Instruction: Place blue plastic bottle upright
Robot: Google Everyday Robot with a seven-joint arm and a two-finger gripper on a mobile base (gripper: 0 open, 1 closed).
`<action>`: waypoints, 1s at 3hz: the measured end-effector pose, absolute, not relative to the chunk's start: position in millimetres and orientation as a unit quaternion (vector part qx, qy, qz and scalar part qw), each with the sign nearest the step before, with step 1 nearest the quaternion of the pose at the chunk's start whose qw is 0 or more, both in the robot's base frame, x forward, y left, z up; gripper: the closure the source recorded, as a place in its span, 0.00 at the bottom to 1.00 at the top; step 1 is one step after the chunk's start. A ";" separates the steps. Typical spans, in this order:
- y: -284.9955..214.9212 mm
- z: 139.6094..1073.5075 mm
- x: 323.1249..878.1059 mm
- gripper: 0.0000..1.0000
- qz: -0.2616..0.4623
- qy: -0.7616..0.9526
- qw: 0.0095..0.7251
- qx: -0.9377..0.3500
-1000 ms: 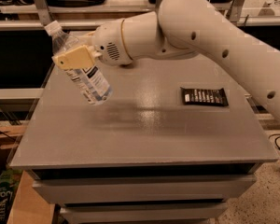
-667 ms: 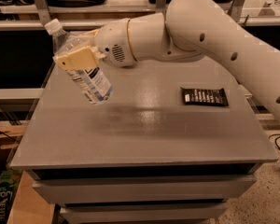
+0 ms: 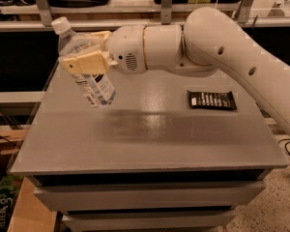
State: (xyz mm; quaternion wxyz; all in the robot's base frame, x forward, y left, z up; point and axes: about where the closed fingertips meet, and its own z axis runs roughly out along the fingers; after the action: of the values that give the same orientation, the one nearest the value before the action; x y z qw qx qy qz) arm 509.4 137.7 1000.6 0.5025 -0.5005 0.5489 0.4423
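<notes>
The gripper (image 3: 85, 50) is at the far-left of the desk (image 3: 159, 134), its pale fingers (image 3: 83, 65) pinched across the middle of the blue plastic bottle (image 3: 97, 87). The bottle hangs tilted, with the white cap up and to the left and the base down and to the right. The base looks to be just clear of the surface, though the gap is hard to judge. To do this step well, the wrist should roll until the cap sits straight over the base. Only then should the arm lower, so the whole bottom meets the desk flat and not on one edge. The grip should stay firm until the base rests, then open gently and draw away sideways without brushing the light bottle. The black wrapper (image 3: 211, 100) lies well apart to the right and is no obstacle.
</notes>
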 end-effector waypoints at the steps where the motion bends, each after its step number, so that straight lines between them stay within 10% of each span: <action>1: 134.7 997.2 506.3 1.00 0.458 0.524 0.522 -0.493; 3: 131.6 987.3 501.7 1.00 0.473 0.493 0.544 -0.487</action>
State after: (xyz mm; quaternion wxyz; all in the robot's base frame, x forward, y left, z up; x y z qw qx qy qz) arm 501.7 131.6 987.3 0.5437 -0.4873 0.4932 0.4730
